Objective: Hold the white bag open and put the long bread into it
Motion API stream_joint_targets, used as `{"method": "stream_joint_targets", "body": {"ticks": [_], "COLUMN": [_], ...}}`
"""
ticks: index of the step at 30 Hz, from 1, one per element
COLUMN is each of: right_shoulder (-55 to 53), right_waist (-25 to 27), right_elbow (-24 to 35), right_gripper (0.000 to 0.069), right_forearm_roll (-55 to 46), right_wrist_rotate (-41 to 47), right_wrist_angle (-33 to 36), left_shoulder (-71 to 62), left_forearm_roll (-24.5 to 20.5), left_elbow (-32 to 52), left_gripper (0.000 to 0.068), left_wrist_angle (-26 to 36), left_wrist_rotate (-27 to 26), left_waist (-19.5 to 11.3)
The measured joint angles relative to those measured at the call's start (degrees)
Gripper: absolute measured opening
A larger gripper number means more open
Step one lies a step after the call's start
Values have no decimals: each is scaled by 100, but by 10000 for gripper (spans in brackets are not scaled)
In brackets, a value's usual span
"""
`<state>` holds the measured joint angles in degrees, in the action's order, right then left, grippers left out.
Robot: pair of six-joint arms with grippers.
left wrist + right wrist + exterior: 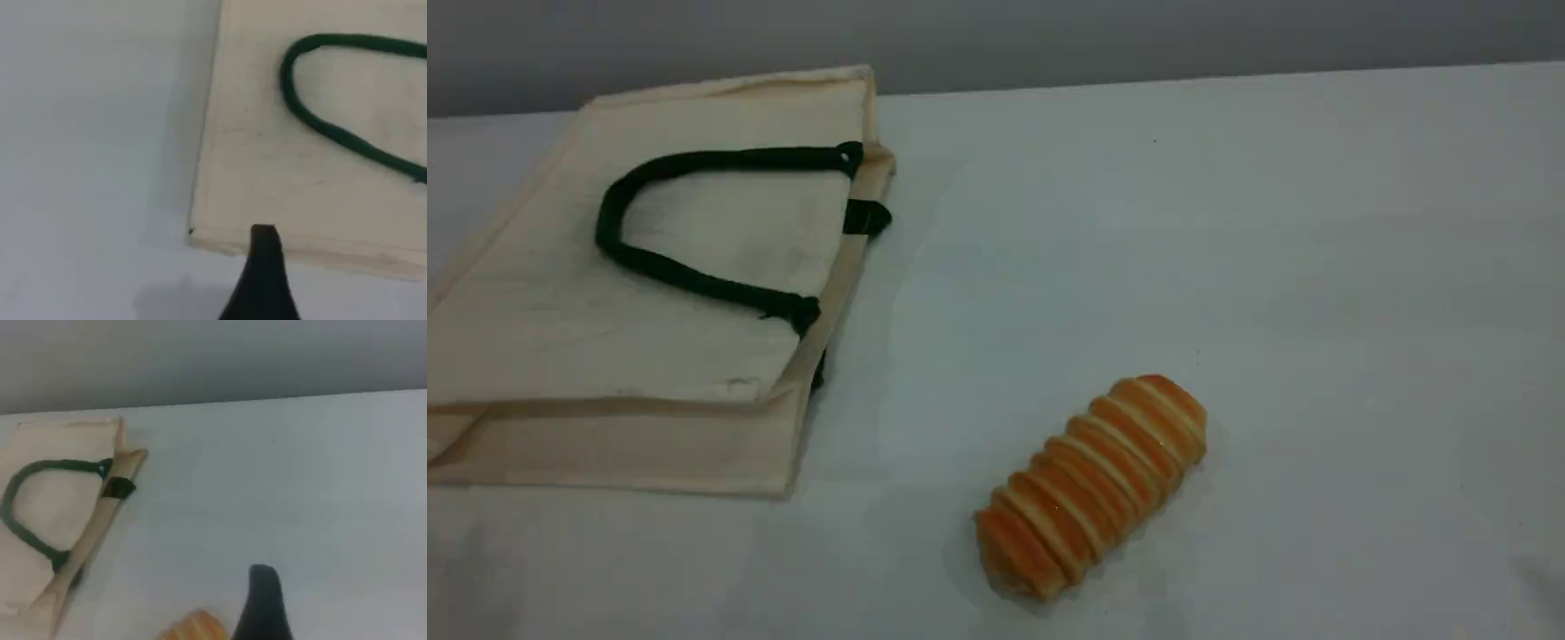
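The white bag (543, 320) lies flat on its side at the table's left, its mouth edge turned right and pressed closed. One dark green handle (694, 162) rests looped on top. The long bread (1094, 484) lies alone on the table, front and right of the bag, slanting up to the right. No arm shows in the scene view. In the left wrist view my left gripper (265, 241) hovers over the bag (267, 167) at its edge, one dark fingertip showing. My right gripper (264, 583) hangs high above the table, away from the bread (193, 628). Neither gripper holds anything.
The white table (1227, 222) runs back to a grey wall. A green strap tab (867, 218) sticks out at the bag's mouth edge.
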<state>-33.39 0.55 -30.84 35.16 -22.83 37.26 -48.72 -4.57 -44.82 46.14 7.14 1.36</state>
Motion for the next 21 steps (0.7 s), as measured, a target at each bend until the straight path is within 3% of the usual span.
{"method": "stream_joint_targets", "body": {"ticks": [5, 9, 16, 21], "right_shoulder": [-1007, -1776, -2896, -3466], "right_waist": [0, 0, -5, -5], "right_elbow": [-53, -366, -1047, -1152], "right_gripper": [508, 508, 508, 508], "right_forearm_roll": [1048, 1814, 2047, 2294], "right_wrist_rotate": [-1100, -1819, -2100, -2387], "right_wrist_angle": [-392, -457, -554, -554], "left_shoulder": [-989, -1759, -2819, -3518], "left_forearm_roll": [-425, -447, -447, -436], "left_elbow": [-53, -53, -71, -484], "left_gripper": [533, 533, 533, 533], "left_wrist_angle": [-482, -846, -1408, -1620], "left_wrist_rotate": [543, 784, 843, 858], "left_waist": [-5, -5, -10, -10]}}
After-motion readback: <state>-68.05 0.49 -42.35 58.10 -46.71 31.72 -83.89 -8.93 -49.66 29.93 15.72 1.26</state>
